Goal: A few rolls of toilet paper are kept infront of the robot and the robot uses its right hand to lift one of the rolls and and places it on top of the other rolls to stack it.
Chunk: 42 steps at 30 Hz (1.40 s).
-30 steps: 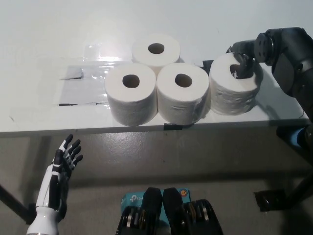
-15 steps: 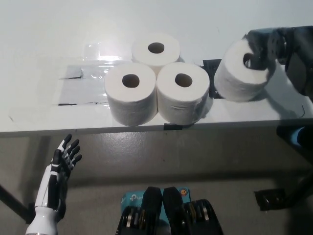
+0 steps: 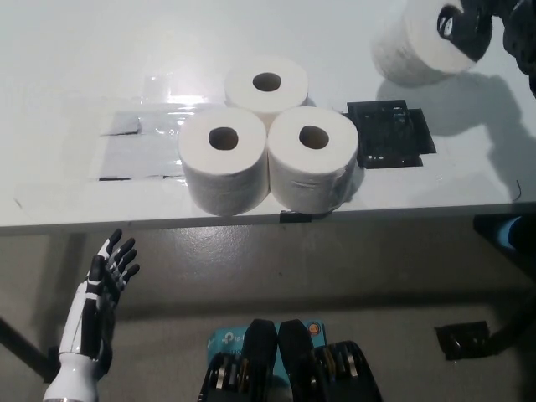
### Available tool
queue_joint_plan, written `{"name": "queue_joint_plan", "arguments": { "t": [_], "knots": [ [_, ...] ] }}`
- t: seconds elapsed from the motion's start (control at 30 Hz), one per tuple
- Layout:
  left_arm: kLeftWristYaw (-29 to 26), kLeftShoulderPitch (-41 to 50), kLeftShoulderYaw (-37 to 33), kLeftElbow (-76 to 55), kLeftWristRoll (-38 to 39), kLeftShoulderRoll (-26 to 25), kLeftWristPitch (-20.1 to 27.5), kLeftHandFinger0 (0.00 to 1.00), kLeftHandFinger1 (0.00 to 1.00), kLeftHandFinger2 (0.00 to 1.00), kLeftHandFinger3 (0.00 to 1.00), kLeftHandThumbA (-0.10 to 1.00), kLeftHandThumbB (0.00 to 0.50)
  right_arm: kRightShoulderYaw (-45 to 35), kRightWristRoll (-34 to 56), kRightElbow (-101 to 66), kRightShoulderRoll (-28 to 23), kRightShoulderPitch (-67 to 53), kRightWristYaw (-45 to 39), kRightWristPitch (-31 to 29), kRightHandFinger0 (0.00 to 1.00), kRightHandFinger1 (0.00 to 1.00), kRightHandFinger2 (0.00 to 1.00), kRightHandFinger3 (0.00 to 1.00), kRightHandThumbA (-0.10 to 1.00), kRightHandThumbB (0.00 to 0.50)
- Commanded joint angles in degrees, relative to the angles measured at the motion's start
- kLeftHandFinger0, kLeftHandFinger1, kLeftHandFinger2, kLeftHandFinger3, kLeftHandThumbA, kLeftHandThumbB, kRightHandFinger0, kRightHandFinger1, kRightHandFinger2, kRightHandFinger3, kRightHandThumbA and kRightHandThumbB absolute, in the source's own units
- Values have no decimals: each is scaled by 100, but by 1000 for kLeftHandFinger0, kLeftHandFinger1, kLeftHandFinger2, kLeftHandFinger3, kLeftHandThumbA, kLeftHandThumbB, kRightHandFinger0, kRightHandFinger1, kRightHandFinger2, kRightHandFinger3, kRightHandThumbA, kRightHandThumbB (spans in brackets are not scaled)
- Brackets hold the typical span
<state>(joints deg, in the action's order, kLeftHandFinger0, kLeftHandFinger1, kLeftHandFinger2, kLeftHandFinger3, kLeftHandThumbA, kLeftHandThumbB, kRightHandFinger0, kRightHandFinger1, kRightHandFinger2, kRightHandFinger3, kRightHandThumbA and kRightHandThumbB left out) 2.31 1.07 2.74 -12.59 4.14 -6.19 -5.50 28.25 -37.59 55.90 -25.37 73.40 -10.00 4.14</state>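
Your right hand (image 3: 469, 23) has carried the fourth roll (image 3: 412, 46) up off the desk (image 3: 67, 75) to about one o'clock, uncovering a black square pad (image 3: 389, 134). Its fingers are hooked into the roll's core, and the roll hangs tilted just left of them. Three rolls (image 3: 266, 138) stand clustered, touching. Your left hand (image 3: 100, 293) rests at seven o'clock, fingers spread.

Soft, matt white paper rolls (image 3: 266, 134) sit on a smooth, faintly glossy white table (image 3: 75, 75), with shiny clear tape (image 3: 138, 146) left of them.
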Motion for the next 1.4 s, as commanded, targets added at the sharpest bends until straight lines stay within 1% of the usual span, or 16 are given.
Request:
{"name": "queue_joint_plan", "arguments": {
  "t": [0.0, 0.1, 0.17, 0.2, 0.23, 0.27, 0.4, 0.47, 0.53, 0.63, 0.87, 1.0, 1.1, 1.3, 1.33, 1.37],
  "knots": [
    [80, -28, 18, -133, 5, -90, 136, 1000, 1000, 1000, 1000, 1000, 94, -342, -104, -520, -204, 49, 913, 117, 16, 369, 614, 506, -73, 116],
    [97, -1, 17, -116, 5, -105, 175, 1000, 1000, 1000, 1000, 1000, 60, -540, -150, -815, -196, -159, 1347, 47, 0, 259, 497, 422, -44, 136],
    [105, 14, 32, -111, 37, -105, 189, 1000, 1000, 1000, 1000, 1000, 41, -644, -135, -1213, -176, -282, 1294, 113, 0, 209, 469, 429, -38, 108],
    [103, 17, 40, -112, 47, -106, 194, 1000, 1000, 1000, 1000, 1000, 31, -661, -145, -1243, -160, -284, 1287, 110, 0, 168, 442, 409, 63, 105],
    [87, 20, 43, -118, 21, -105, 179, 1000, 1000, 1000, 1000, 1000, 34, -697, -159, -1482, -146, -328, 1170, 184, 0, 201, 460, 432, -4, 102],
    [82, 22, 53, -116, 26, -105, 167, 1000, 1000, 1000, 1000, 1000, 34, -734, -146, -1732, -124, -365, 1026, 267, 0, 165, 434, 411, -15, 102],
    [98, 40, 32, -101, 8, -107, 208, 1000, 1000, 1000, 1000, 1000, 22, -817, 51, -2496, -32, -442, 302, 481, 0, 3, 259, 219, 67, 118],
    [91, 29, 28, -93, 10, -91, 211, 1000, 1000, 1000, 1000, 1000, 32, -788, 109, -2973, 12, -495, -90, 652, 0, 134, 451, 220, 57, 104],
    [98, 34, 28, -104, 33, -83, 196, 1000, 1000, 1000, 1000, 1000, 54, -718, 78, -3351, 51, -543, -349, 796, 0, 274, 605, 340, 41, 113],
    [106, 32, 21, -113, 40, -83, 178, 1000, 1000, 1000, 1000, 1000, 63, -615, -3, -3850, 131, -571, -757, 1090, 0, 343, 658, 501, 54, 98],
    [110, 21, 12, -123, 8, -107, 164, 1000, 1000, 1000, 1000, 1000, 65, -480, -26, -4189, 287, -483, -1299, 1378, 0, 323, 615, 494, 19, 101],
    [101, 31, -2, -153, -37, -118, 127, 1000, 1000, 1000, 1000, 1000, 69, -362, -1, -4174, 369, -465, -1601, 1332, 0, 151, 411, 340, -9, 106],
    [112, -1, 16, -129, 27, -109, 165, 1000, 1000, 1000, 1000, 1000, 88, -132, -67, -3997, 420, -439, -1732, 1123, 0, 228, 537, 352, -24, 112],
    [100, -2, 7, -115, -4, -107, 182, 1000, 1000, 1000, 1000, 1000, 112, 231, -194, -3465, 534, -377, -1633, 703, 0, 162, 443, 265, 18, 146],
    [97, 1, 5, -131, -8, -107, 160, 1000, 1000, 1000, 1000, 1000, 121, 273, -187, -3329, 587, -349, -1613, 657, 0, 110, 407, 233, -2, 135],
    [97, -14, 4, -148, -5, -111, 120, 1000, 1000, 1000, 1000, 1000, 123, 301, -184, -3207, 629, -322, -1573, 607, 0, 131, 451, 243, -19, 128]
  ]
}}
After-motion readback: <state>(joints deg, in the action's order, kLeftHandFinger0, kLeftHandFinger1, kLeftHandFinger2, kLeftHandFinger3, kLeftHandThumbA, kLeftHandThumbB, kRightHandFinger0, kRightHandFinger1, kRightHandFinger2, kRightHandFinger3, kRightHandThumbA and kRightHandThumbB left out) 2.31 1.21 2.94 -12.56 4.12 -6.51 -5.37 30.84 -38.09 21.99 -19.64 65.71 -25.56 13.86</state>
